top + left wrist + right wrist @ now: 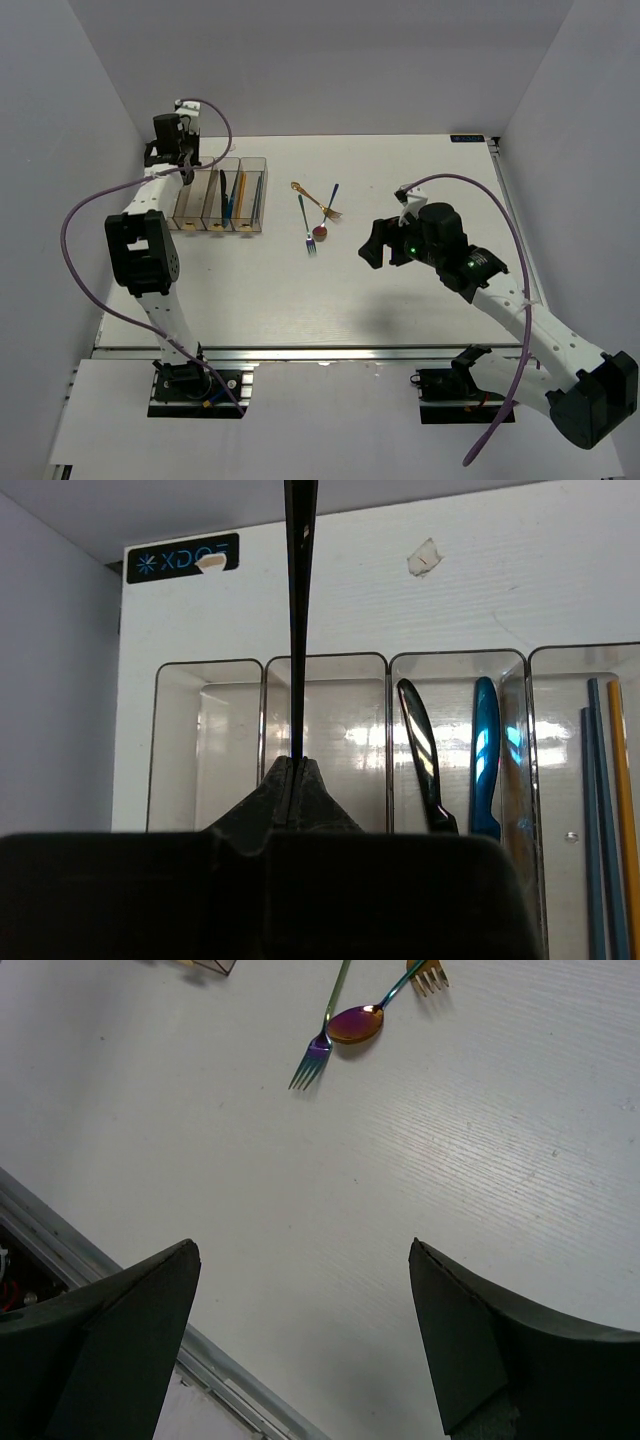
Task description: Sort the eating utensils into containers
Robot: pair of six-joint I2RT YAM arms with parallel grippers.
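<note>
My left arm (165, 310) and right arm (530, 322) are white with black joints, purple cables (66, 240) and matte black fingers (120, 1345).

Bright even overhead light, soft shadows, glare inside the containers (360, 735)

The top view looks down from the near edge, sharing far-left containers (264, 195) with the close left wrist view, the central green fork (305, 222) with the right.

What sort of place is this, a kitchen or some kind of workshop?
Most likely a robotics lab test booth, not a kitchen: a white table boxed in by plain white walls, a left arm and right arm bolted at its near edge, and loose cutlery beside clear bins.
</note>
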